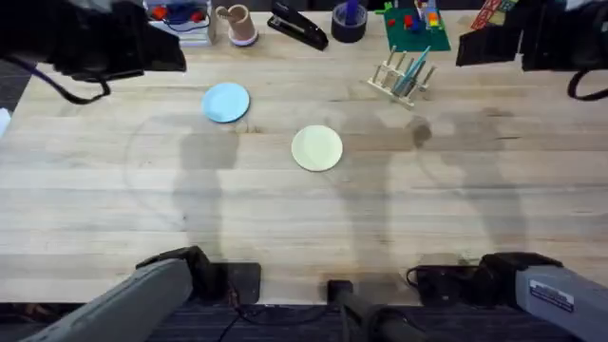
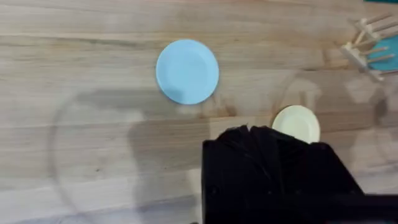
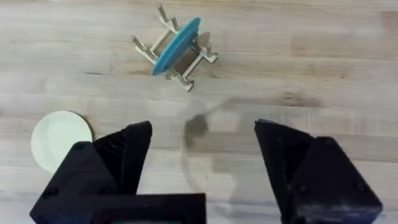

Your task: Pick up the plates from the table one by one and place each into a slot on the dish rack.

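Blue plate [image 1: 226,103]: round, flat, toward tabletop's [image 1: 285,218] far-left.
Cream plate [image 1: 316,148]: round, mid-tabletop.
Rack [image 1: 404,74]: wood dowels, teal plate [image 3: 177,45] slotted.
My R gripper [image 3: 202,155]: fingers spread wide.
My L gripper [image 2: 273,168]: fingers shut.

left gripper [image 2: 267,140]: black fingers pressed together, aimed down at table | right gripper [image 3: 202,149]: black fingers spread wide apart, nothing between them, aimed down

Bright even overhead light, soft arm shadows on the table [image 1: 304,218], blurred dark arms at edges
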Robot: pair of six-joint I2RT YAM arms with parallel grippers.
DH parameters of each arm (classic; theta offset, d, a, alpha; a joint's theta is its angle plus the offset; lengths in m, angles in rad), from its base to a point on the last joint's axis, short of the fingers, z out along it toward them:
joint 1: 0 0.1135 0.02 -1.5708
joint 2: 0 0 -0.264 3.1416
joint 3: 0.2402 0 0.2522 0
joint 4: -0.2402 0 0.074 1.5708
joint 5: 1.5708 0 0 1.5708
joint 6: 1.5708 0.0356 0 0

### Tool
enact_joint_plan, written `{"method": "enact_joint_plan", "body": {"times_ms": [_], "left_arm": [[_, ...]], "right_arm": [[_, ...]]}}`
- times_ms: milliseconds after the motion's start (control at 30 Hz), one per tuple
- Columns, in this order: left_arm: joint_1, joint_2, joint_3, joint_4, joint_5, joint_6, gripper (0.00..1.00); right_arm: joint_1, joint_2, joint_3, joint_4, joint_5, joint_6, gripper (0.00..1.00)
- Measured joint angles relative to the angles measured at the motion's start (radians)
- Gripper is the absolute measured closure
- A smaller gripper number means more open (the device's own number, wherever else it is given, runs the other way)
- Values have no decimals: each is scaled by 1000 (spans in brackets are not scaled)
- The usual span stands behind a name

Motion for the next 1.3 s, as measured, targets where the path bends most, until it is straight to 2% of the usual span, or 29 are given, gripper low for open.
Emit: {"method": "enact_joint_plan", "body": {"times_ms": [133,233,367,500,700,867,1300], "left_arm": [[102,53,2,0,164,64,959],[154,114,2,1,273,117,960],[196,195,2,-1,397,197,961],[219,265,2,-3,467,269,961],[244,366,2,-3,501,348,961],[247,451,2,27,513,390,961],[247,613,2,150,523,412,961]], "right_arm": [[0,0,0,0,0,0,7],[0,0,0,0,0,0,7],[0,0,0,0,0,0,7],[0,0,0,0,0,0,7],[0,0,0,0,0,0,7],[0,0,0,0,0,0,6],[0,0,0,0,0,0,6]]}}
